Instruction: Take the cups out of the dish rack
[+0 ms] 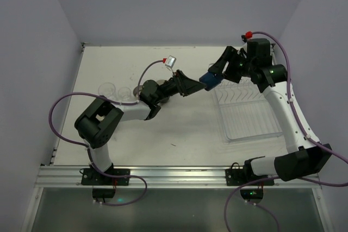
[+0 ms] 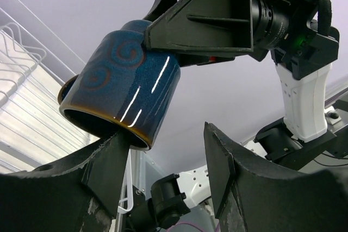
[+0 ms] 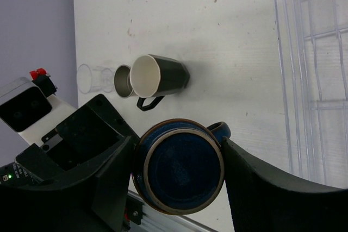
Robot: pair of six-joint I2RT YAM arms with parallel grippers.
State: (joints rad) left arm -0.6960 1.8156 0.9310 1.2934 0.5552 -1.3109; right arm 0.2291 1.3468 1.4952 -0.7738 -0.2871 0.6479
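Handover step: your right gripper [image 3: 182,175] is clamped on 1 blue mug [image 2: 128,80]. The left gripper [image 2: 167,158] stands fingers apart at its rim. Next, seat left squarely before right lets go.

blue swirl mug [image 2: 122,88]: hung tilted, off table | dark mug [image 3: 163,75], cream inside: sat beside clear tumblers [image 1: 107,89] | dish rack [image 1: 246,117]: white wire, sat at table's right

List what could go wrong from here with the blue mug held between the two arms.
1. The blue mug hangs tilted in the air in the right gripper, while the left gripper stands open at its rim. An early release would likely drop it.
2. Its glaze looks glossy, so an off-centre grip may slip.
3. Setting it down could knock the dark mug on the table.
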